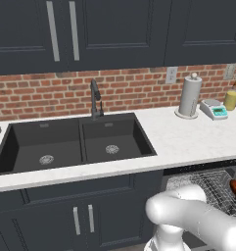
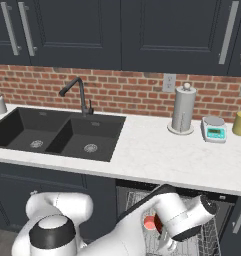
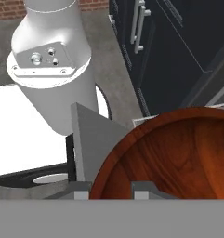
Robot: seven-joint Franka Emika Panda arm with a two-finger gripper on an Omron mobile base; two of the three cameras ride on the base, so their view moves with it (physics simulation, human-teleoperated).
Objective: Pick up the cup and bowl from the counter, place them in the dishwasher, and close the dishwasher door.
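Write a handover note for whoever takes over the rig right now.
Gripper: low at the dishwasher rack, seemingly holding the bowl; bowl's rim sits right at the fingers, but the grip itself cannot be confirmed.
Cup: already in the rack.
Counter: cup and bowl are off it.
Left: set the bowl in the rack, let go, close the door.

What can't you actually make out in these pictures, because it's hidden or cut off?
- The jaws: in the hand view the bowl crowds the picture, so open or shut is unclear.
- The cup: in the right base view the arm covers most of it.
- The dishwasher: in the left base view the arm and the picture's edge cut it off.
- The dishwasher door: not identifiable.
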